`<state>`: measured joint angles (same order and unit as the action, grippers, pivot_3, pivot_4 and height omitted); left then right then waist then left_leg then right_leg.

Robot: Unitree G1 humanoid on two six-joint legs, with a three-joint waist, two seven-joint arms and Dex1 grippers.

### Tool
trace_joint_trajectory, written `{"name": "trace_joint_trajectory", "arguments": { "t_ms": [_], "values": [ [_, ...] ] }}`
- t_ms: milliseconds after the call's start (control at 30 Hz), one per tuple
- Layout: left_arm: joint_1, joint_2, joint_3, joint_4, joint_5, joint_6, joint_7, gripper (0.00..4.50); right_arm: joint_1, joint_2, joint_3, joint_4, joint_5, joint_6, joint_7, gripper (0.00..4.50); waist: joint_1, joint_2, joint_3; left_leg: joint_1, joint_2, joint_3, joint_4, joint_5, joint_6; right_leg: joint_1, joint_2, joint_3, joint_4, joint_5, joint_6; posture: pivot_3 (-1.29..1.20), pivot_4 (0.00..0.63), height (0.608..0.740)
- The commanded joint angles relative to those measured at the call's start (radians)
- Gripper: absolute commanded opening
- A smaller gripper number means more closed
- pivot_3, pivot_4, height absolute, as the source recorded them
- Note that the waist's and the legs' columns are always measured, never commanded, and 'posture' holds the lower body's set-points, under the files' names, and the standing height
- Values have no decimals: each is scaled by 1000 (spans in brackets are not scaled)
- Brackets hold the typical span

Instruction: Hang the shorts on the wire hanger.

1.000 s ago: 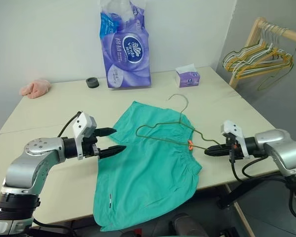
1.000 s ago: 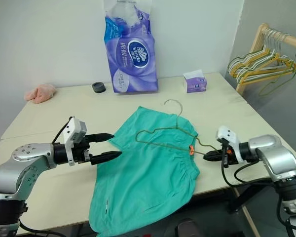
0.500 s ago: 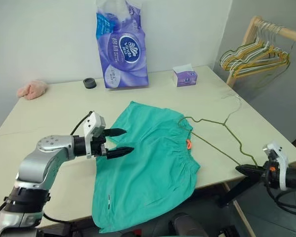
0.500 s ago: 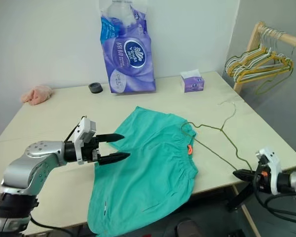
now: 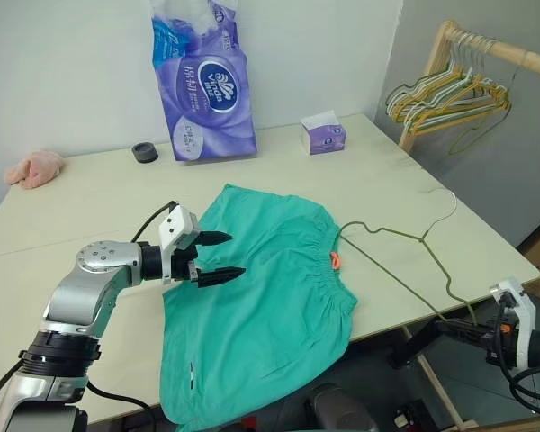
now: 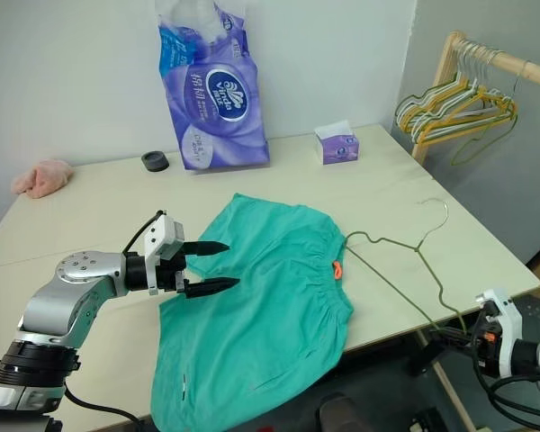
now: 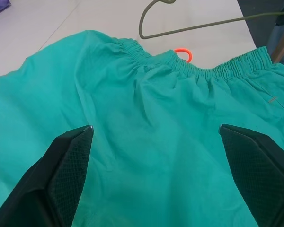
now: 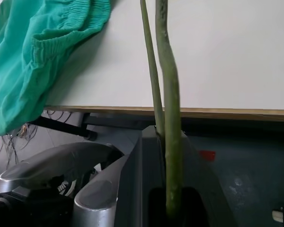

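Gripping the hanger off the table's edge

Your right claw [image 5: 457, 329], clenched on the wire hanger [image 5: 405, 256], holds one thin olive corner; its hook curves away toward the table's [image 5: 90, 193] far right side. Your left claw [image 5: 223, 255] hangs released over the teal shorts [image 5: 261, 306], which lie flat, gathered waistband rightward, legs overhanging the near edge.

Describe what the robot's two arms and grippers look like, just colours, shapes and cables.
Both arms are rounded silver-grey metal shells with black joint rings and loose black cables. The left gripper has two tapered black fingers with a fine mesh-textured inner face, below a white boxy wrist module. The right gripper is black too, behind a white wrist block with a small red-orange spot.
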<state>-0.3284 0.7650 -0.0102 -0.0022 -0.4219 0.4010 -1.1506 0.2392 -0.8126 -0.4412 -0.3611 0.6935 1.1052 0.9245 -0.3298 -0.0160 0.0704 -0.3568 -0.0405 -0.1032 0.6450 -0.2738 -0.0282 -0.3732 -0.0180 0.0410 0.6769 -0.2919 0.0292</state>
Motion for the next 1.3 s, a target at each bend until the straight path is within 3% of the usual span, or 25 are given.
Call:
{"name": "trace_joint_trajectory", "arguments": {
  "t_ms": [33, 433, 1300],
  "values": [
    [-13, 0, 12, -10, 4, -24, -7, 4491, -34, 16, 16, -13, 34, 11, -32, 0, 0, 0, 0, 0, 0, 0, 0, 0, 0, 0, 0, 0, 0, 0, 0, -424, 57, 740],
    [27, -3, 15, -55, 0, -34, -8, 4491, 12, 24, -49, -5, 108, 46, -56, 0, 2, 0, 1, 0, 0, 0, 0, 0, 0, 0, 0, 0, -1, 0, 0, -413, 56, 740],
    [29, -10, -3, -47, 65, -134, -22, 4491, 43, 51, -53, 16, 193, 95, -130, 0, 4, -1, 1, -1, 0, 0, 0, -1, 0, 0, 0, 0, -1, 0, 0, -411, 46, 740]
  ]
}}
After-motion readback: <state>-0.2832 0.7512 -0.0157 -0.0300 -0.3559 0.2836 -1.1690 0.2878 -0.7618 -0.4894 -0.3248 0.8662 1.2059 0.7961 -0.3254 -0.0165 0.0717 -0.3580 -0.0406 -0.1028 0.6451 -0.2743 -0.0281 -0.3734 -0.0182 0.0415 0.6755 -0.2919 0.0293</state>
